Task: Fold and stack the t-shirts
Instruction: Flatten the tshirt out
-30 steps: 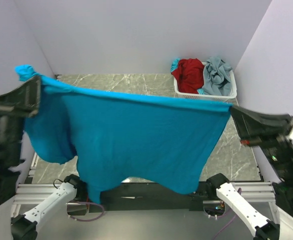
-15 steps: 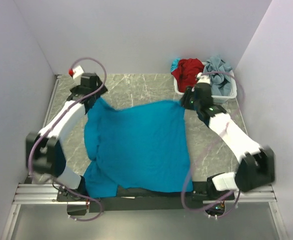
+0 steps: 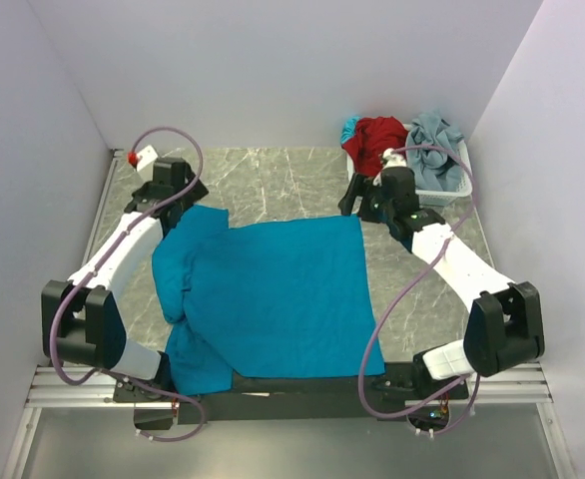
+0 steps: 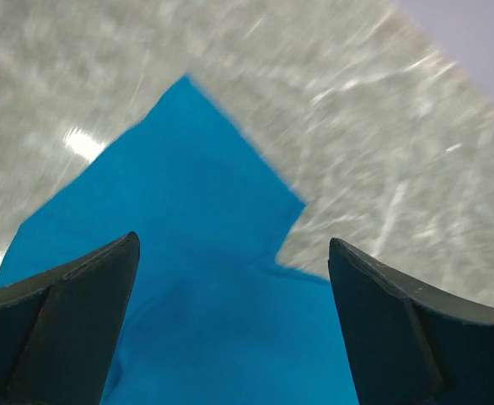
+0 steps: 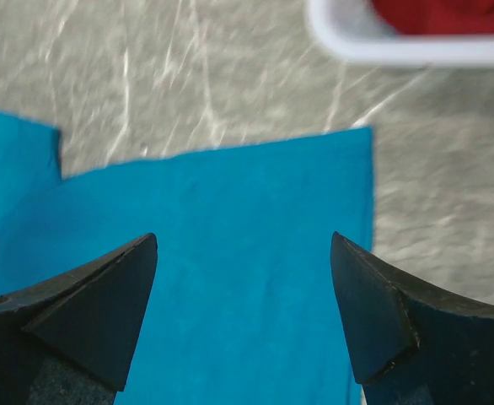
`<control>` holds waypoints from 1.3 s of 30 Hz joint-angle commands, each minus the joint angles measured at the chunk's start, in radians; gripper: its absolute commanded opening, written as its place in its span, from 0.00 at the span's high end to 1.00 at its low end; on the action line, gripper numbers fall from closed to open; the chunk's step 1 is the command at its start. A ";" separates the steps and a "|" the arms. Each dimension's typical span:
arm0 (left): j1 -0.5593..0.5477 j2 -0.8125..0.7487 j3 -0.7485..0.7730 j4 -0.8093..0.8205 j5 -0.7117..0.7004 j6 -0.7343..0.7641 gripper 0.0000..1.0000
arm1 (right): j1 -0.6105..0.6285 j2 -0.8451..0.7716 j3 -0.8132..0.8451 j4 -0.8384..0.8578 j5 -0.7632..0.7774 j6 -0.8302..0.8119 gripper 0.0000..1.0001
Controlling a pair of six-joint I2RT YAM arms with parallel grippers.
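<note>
The grey marbled desk (image 3: pixel 273 175) carries the teal-blue t-shirt (image 3: pixel 273 289), which lies spread flat across its middle. The shirt's near edge reaches the desk's 6 o'clock border, and the cloth is rumpled along its 9 o'clock side. At about 1 o'clock on the desk stands the white lattice basket (image 3: pixel 456 186). It holds the red t-shirt (image 3: pixel 377 140) and, to the right of that, the pale grey-blue t-shirt (image 3: pixel 434 138). The left claw (image 3: pixel 186 196) hovers above the teal shirt's 11 o'clock corner. Its wrist view shows the fingers (image 4: pixel 70 312) spread wide with nothing between them. The right claw (image 3: pixel 351 201) hangs over the 1 o'clock corner, just short of the basket, likewise gaping and gripping nothing.
</note>
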 commanded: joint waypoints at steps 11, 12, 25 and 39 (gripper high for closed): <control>0.040 0.075 -0.178 -0.034 0.076 -0.091 0.01 | 0.086 0.153 -0.051 0.001 -0.083 0.028 0.10; 0.046 0.086 -0.180 -0.037 0.085 -0.088 0.01 | 0.088 0.179 -0.050 -0.002 -0.085 0.025 0.10; 0.102 0.214 -0.211 -0.046 0.150 -0.092 0.01 | 0.085 0.371 0.021 -0.105 -0.065 -0.017 0.10; 0.140 0.452 0.051 -0.108 0.124 -0.046 0.00 | 0.080 0.613 0.381 -0.303 -0.005 -0.078 0.10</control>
